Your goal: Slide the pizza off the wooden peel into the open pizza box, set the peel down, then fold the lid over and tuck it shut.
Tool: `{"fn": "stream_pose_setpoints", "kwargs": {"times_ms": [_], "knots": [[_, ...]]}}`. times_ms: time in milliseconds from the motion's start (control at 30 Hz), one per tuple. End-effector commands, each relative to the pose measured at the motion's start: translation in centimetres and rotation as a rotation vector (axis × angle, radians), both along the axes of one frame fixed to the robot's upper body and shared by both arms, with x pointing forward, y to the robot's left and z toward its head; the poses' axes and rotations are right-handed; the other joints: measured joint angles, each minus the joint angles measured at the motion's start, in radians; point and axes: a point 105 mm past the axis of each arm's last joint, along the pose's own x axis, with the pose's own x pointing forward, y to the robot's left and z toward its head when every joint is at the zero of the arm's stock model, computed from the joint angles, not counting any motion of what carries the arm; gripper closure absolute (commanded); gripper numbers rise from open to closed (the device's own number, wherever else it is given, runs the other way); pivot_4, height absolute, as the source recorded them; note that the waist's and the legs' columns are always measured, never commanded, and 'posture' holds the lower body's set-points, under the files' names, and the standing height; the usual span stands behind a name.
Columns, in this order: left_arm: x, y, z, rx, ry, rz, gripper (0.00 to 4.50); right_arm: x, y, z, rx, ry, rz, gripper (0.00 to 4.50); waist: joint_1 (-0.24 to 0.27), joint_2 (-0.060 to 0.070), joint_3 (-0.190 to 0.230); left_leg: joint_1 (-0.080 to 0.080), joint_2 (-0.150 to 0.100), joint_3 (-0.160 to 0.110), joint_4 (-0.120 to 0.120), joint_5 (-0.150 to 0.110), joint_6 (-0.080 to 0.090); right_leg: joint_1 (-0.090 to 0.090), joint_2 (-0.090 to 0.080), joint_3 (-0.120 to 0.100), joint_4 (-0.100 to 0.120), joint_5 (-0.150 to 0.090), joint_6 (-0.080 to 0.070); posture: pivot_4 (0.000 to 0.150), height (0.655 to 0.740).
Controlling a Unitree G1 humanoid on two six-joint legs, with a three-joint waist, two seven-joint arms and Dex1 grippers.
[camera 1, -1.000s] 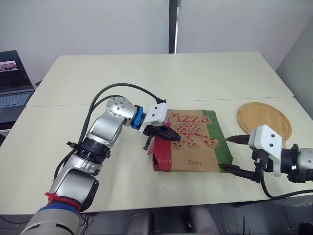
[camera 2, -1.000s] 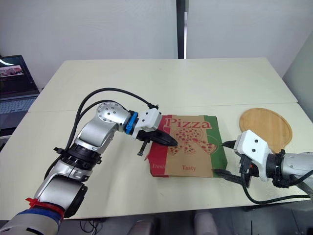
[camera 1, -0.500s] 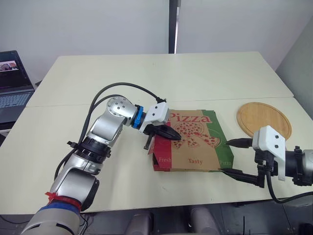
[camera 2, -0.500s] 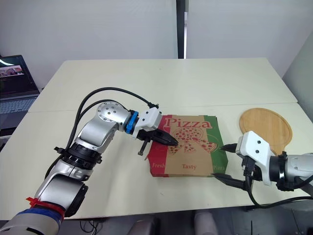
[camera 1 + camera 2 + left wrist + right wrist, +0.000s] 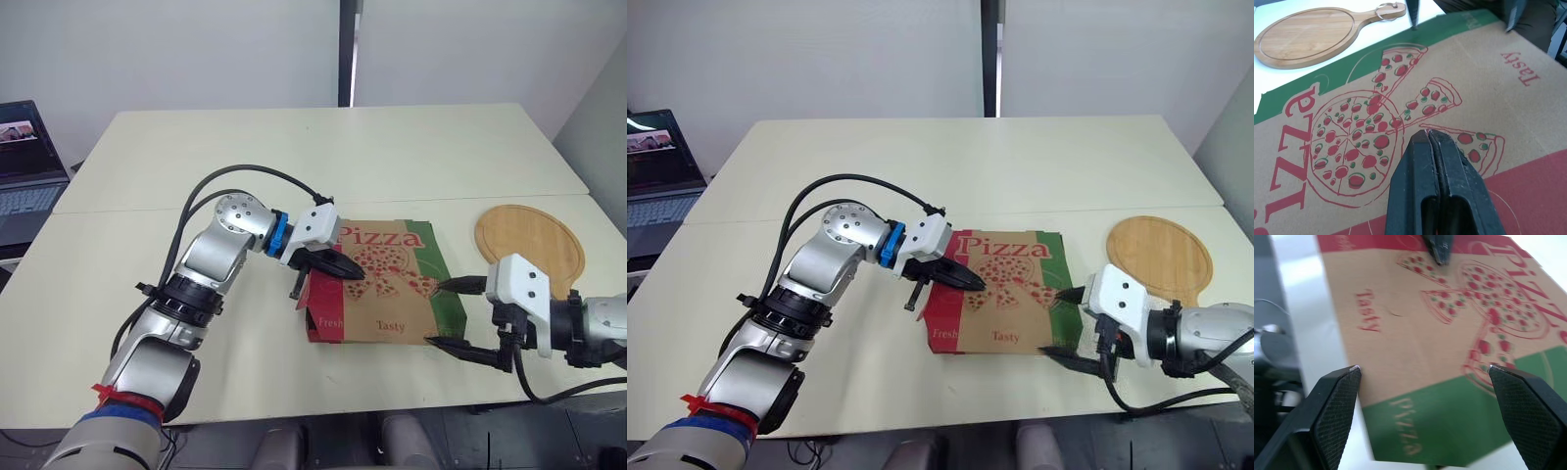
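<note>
Cardboard box (image 5: 384,286) is sitting with its lid folded down, print side up. The left gripper (image 5: 1428,135) has its fingers pinched together on nothing, tips resting on the lid's left part. The right gripper (image 5: 433,313) is spread wide at the box's right edge, by the green strip. The peel (image 5: 529,240) lies flat further right of the box.

Printed pizza box (image 5: 392,305) lid-down on table; round wooden peel (image 5: 529,240) flat, apart, rightward.
</note>
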Motion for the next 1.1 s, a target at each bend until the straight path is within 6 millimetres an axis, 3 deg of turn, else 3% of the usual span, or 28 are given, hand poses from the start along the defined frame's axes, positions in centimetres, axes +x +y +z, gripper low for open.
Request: {"fn": "stream_pose_setpoints", "kwargs": {"times_ms": [33,300,600,733,1100], "knots": [[-0.1,0.1,1.2,-0.029,-0.035,-0.008,4.5,0.2,0.1,0.3,-0.031,-0.047,-0.006,0.04,0.0,0.0,0.0,0.0,0.0,0.0,0.0,0.0,0.0,0.0,0.0,0.0,0.0,0.0,0.0,0.15,0.7341],[-0.2,0.0,1.2,-0.03,-0.037,-0.011,4.5,0.2,0.8,0.1,-0.003,-0.03,0.014,0.04,0.0,0.0,0.0,0.0,0.0,0.0,0.0,0.0,0.0,0.0,0.0,0.0,0.0,0.0,0.0,0.15,0.7341],[0.0,0.1,0.9,-0.026,-0.047,-0.002,4.5,-1.2,0.4,3.0,0.128,0.025,0.04,0.04,0.001,0.0,0.0,0.0,0.0,0.0,0.0,0.0,0.0,0.0,0.0,0.0,0.0,0.0,0.0,0.15,0.7341],[0.0,0.1,0.9,-0.026,-0.048,-0.004,4.5,-0.8,-0.5,3.4,0.114,0.008,-0.014,0.04,0.001,0.0,0.0,0.0,0.0,0.0,0.0,0.0,0.0,0.0,0.0,0.0,0.0,0.0,0.0,0.15,0.7341],[-0.1,0.1,0.9,-0.028,-0.042,-0.008,4.5,0.3,-3.3,2.2,0.018,-0.002,-0.146,0.04,0.001,0.0,0.0,0.0,0.0,0.0,0.0,0.0,0.0,0.0,0.0,0.0,0.0,0.0,0.0,0.15,0.7341]]}}
